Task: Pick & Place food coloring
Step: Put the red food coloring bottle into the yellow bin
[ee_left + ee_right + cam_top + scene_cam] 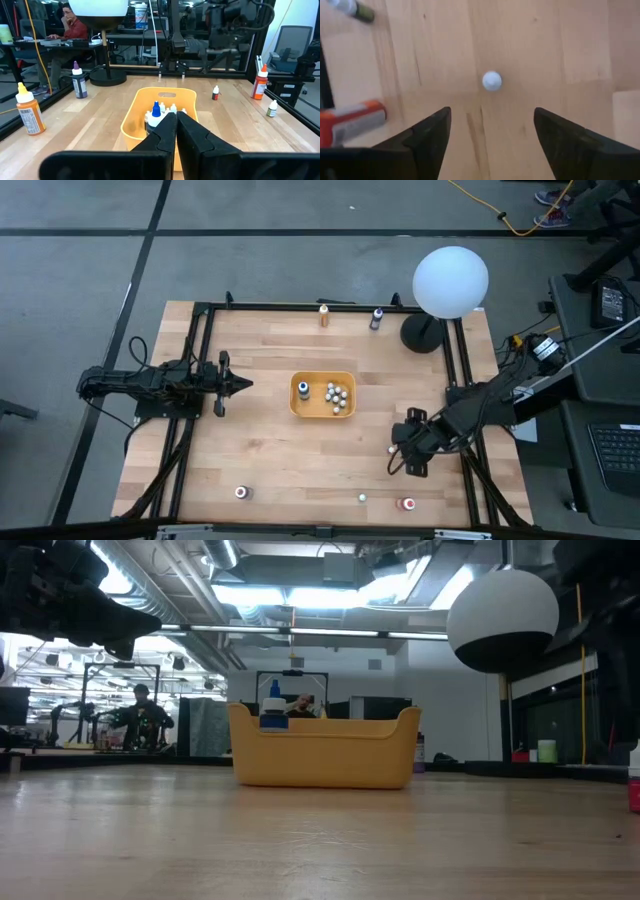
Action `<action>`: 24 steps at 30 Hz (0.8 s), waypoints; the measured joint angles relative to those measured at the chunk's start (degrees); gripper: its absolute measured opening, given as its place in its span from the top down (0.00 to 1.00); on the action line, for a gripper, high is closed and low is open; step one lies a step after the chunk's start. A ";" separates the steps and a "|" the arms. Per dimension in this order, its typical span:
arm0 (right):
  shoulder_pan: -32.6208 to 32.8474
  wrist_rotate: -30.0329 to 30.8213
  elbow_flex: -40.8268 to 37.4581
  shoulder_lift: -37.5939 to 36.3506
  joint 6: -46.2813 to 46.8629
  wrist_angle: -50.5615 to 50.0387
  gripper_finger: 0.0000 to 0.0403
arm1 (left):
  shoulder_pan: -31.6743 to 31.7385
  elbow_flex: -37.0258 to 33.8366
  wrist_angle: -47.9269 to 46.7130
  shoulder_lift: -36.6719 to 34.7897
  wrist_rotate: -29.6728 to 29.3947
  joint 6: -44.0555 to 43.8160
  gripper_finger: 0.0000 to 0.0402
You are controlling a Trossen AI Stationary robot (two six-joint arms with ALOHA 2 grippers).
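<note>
Small white food coloring bottle (pixel 492 80) upright on bare wood of the counter (pixel 270 460), seen cap-on, apart from both fingers (pixel 427 137) of the right hand (pixel 398 459). Right hand spread wide, poised above the bottle near the counter's right edge; open wood all round the bottle. More bottles (pixel 337 394) grouped inside the orange-yellow tray (pixel 322 413) at counter centre, one blue-capped (pixel 303 389). Loose bottles near the front edge (pixel 241 493), (pixel 362 498), (pixel 407 504) and two taller ones at the far edge (pixel 324 315), (pixel 377 318). White globe lamp (pixel 451 281) at far right corner. Left hand (pixel 240 384) pressed together, holding nothing, level with the tray on its left, clear wood between. Black frame rails (pixel 195 410) along both sides.
</note>
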 joint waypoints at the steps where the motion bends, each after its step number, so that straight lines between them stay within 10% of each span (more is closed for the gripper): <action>1: -0.43 -0.07 -0.71 0.00 0.00 1.58 0.30 | 0.00 0.00 0.00 0.00 -0.01 0.00 0.98; 24: -6.10 -6.21 -4.59 9.98 -2.89 14.09 0.37 | 0.00 0.00 0.01 0.00 -0.01 0.00 0.98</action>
